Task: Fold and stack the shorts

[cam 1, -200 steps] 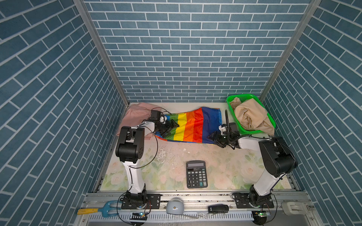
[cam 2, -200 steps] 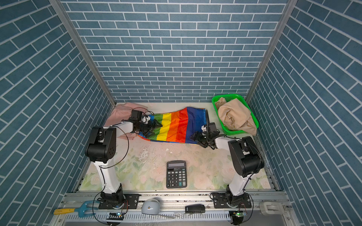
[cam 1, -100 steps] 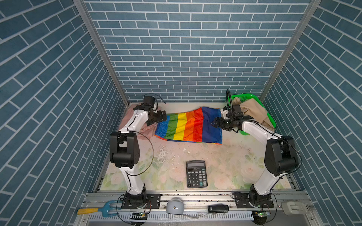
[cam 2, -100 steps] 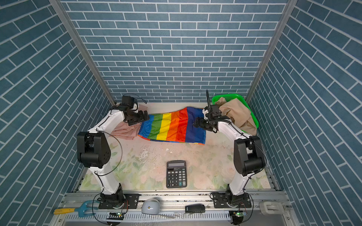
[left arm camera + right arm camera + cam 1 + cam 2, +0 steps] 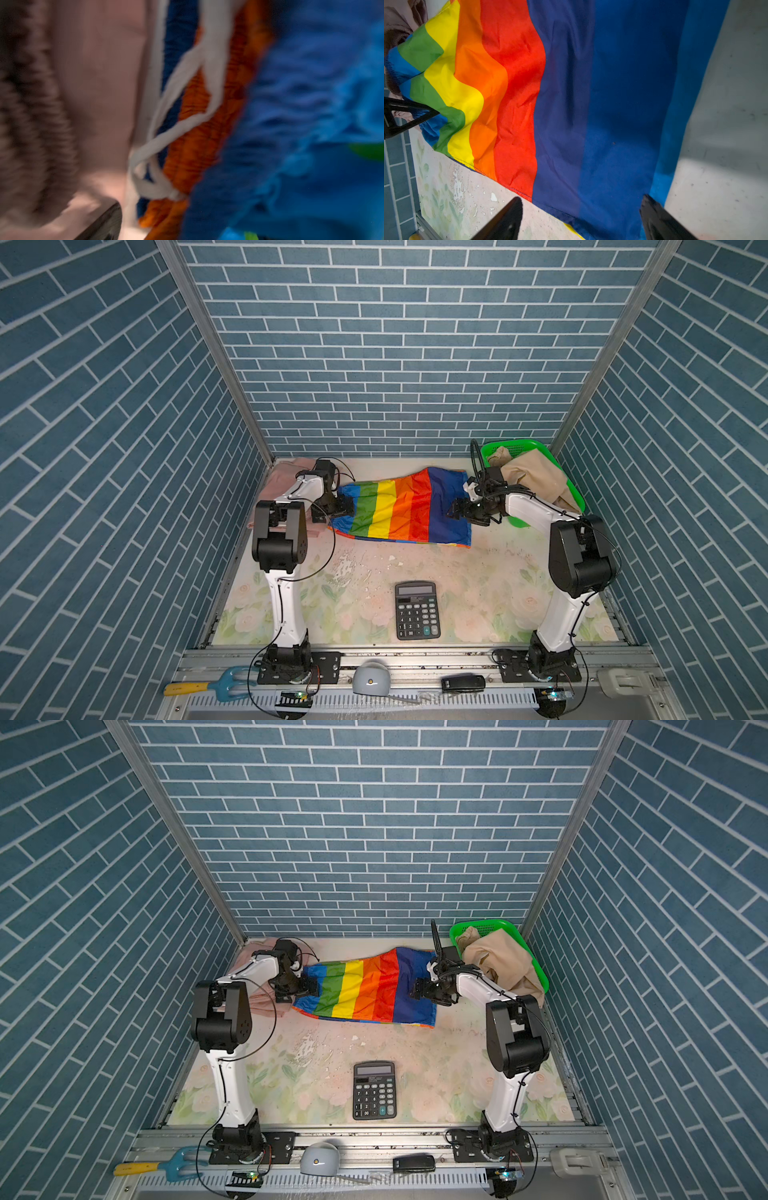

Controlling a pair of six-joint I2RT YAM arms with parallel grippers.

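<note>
Standing spread at opposite ends of the rainbow-striped shorts [image 5: 399, 510] are the left gripper [image 5: 348, 506] and right gripper [image 5: 453, 512].

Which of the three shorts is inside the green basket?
The beige shorts, bunched in the green basket; the rainbow-striped shorts and the pink shorts lie on the table.

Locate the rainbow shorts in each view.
Top view: rainbow shorts spread flat, back centre.
Top view: same place.
Left wrist: blurred blue and orange cloth, over half the frame.
Right wrist: fills most of the frame.
Shared landmark: pink shorts beside the waist end.
</note>
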